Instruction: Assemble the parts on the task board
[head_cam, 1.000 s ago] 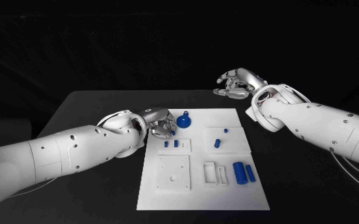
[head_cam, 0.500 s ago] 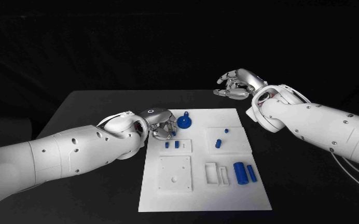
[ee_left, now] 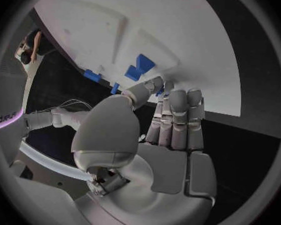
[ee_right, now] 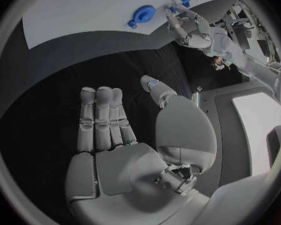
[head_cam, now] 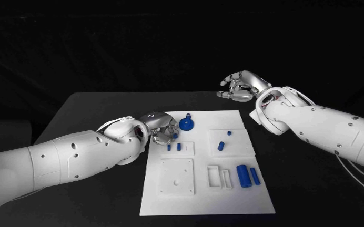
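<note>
A white board [head_cam: 235, 185] lies flat in the middle of the black tabletop [head_cam: 91, 111], its long side running away from the robot. Small blue parts are scattered over it: a round knob with a stub handle [head_cam: 186, 124] near the far edge, two short pegs [head_cam: 174, 146] standing in a raised white block toward the left side, a slanted peg [head_cam: 221, 145] and a smaller one behind it on another raised square to the right of them, and two thicker cylinders [head_cam: 246, 175] lying side by side near the right edge, next to a pair of narrow white slots [head_cam: 218, 176]. A larger white square plate with small holes [head_cam: 177, 175] sits on the near left part of the board.

The left robot hand [head_cam: 161, 129] hangs over the board's far left corner, between the knob and the two pegs, its fingers curled downward. From the wrist camera its fingers [ee_left: 178, 116] lie straight and close together, the thumb bent across toward them just by the blue pegs [ee_left: 139, 67]; whether anything is pinched there I cannot tell.

The right robot hand [head_cam: 241, 86] is held above the tabletop beyond the board's far right corner, well apart from every part. Its fingers [ee_right: 102, 117] are loosely bent, the thumb set apart, and it holds nothing.
</note>
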You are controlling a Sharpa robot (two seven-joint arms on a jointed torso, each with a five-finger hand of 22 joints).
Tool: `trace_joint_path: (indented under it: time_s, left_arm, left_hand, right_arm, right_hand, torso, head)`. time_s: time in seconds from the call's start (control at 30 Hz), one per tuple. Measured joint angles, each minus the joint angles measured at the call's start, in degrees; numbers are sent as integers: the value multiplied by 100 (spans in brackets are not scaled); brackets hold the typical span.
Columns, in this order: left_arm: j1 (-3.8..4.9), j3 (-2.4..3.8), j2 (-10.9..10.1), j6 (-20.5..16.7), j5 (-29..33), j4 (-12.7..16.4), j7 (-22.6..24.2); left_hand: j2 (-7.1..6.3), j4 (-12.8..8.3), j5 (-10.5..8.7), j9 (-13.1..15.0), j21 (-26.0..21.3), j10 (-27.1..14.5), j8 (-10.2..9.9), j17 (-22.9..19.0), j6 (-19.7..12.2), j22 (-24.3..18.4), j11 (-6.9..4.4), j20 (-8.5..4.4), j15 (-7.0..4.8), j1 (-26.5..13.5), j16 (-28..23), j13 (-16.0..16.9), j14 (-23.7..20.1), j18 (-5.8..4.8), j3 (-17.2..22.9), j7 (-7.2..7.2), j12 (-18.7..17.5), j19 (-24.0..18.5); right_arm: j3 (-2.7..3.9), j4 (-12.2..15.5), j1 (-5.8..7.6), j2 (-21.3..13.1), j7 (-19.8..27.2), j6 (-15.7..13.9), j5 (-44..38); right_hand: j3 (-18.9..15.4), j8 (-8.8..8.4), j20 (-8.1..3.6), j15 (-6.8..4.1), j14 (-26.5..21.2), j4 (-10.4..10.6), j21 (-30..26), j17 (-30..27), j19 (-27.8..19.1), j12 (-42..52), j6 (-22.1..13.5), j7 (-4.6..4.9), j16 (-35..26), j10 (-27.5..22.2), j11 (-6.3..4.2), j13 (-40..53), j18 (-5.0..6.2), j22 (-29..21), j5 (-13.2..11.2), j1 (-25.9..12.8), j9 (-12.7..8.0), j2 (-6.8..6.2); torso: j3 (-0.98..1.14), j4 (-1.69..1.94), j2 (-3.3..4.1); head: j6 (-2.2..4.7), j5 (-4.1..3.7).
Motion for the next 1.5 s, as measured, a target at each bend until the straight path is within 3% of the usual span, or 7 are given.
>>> trace_joint_path:
  time_s: [0.23, 0.73, 0.83, 1.0, 1.13, 1.3, 1.5]
  left_arm:
    - [2, 4, -93, 1, 37, -1, -7]
    - [-20, 25, -276, -129, 187, -125, -8]
    - [-38, 146, -315, -198, 437, -179, 28]
    - [-28, 362, -465, -318, 1410, -229, 225]
    - [-16, 485, -671, -273, 2956, -124, 563]
    - [90, 524, -835, -112, 4575, 121, 974]
    - [145, 528, -1030, 170, 5629, 478, 1334]
  left_hand:
    - [-251, 122, -8, -39, -63, -237, -54, -30, -179, 5, 88, 19, 101, -47, -74, -86, -102, -2, -27, 44, 0, -66]
    - [-302, 218, -8, -52, -66, -269, -86, -30, -287, 34, 103, 29, 101, 22, -74, -113, -102, -4, 8, 74, 0, -75]
    - [-231, 244, -8, -35, -65, -182, -33, -43, -244, 44, 63, 29, 100, 93, -104, -94, -103, -3, 34, 116, 105, -75]
    - [-203, 264, -33, -19, -129, -119, 18, -121, -222, 44, 41, 30, 78, 121, -262, -79, -165, -1, 21, 135, 134, -75]
    - [-154, 306, -308, -17, -198, -131, 18, -189, -225, 31, 54, 39, 107, 73, -422, -84, -239, 2, -21, 137, 134, -146]
    - [-46, 276, -471, -12, -305, -142, 83, -250, -237, -2, 64, 59, 106, -35, -572, -85, -301, 7, -93, 148, 134, -229]
    - [76, 287, -740, -2, -470, -96, 134, -379, -237, -74, 64, 89, 89, -223, -887, -80, -379, 39, -256, 149, 134, -301]
  right_arm:
    - [0, 25, -25, -60, 3, 5, 3]
    - [0, 42, -30, -251, 4, 177, 8]
    - [-3, 73, -36, -350, 25, 441, 9]
    - [-33, 280, -57, -610, 122, 900, 8]
    - [-54, 511, -96, -812, 206, 1215, -8]
    - [-112, 798, -125, -1005, 225, 1437, -257]
    - [-200, 1078, -177, -1139, 148, 1742, -965]
  right_hand:
    - [0, 0, 0, 0, 0, 0, 0, 0, 0, 0, -3, 1, 0, 0, 0, 0, 1, 5, 0, 0, 0, 0]
    - [9, 0, 44, 27, -75, -9, -70, -25, -46, -6, 3, 8, -31, -126, 26, -45, 1, 13, 0, 81, -6, 19]
    - [71, 34, 113, 64, -292, -187, -179, -52, -242, -161, -16, 28, -99, -361, 59, -148, 35, 32, -44, 260, -5, 198]
    - [234, 84, 201, 87, -396, -408, -271, -110, -349, -517, 14, 33, -151, -469, 78, -439, 78, 45, -178, 448, 6, 325]
    - [381, 113, 222, 147, -388, -590, -312, -144, -370, -1553, 91, 107, -151, -726, 180, -1217, 129, 104, -178, 453, 6, 331]
    - [681, 231, 158, 154, -171, -801, -268, -222, -53, -2577, 266, 132, -16, -137, 185, -2107, 134, 161, -426, 519, 42, 396]
    - [935, 255, -15, 226, 208, -867, -268, -318, 342, -3534, 271, 120, 39, -19, 261, -2692, 118, 105, -636, 607, 64, 358]
  torso:
    - [1, -2, 0]
    - [5, -1, -1]
    - [1, -1, 0]
    - [-1, -4, 1]
    - [3, -4, -2]
    - [12, -3, -9]
    - [11, -1, -9]
  head:
    - [10, -4]
    - [38, -16]
    - [58, -20]
    - [110, -107]
    - [151, -192]
    - [192, -286]
    - [244, -351]
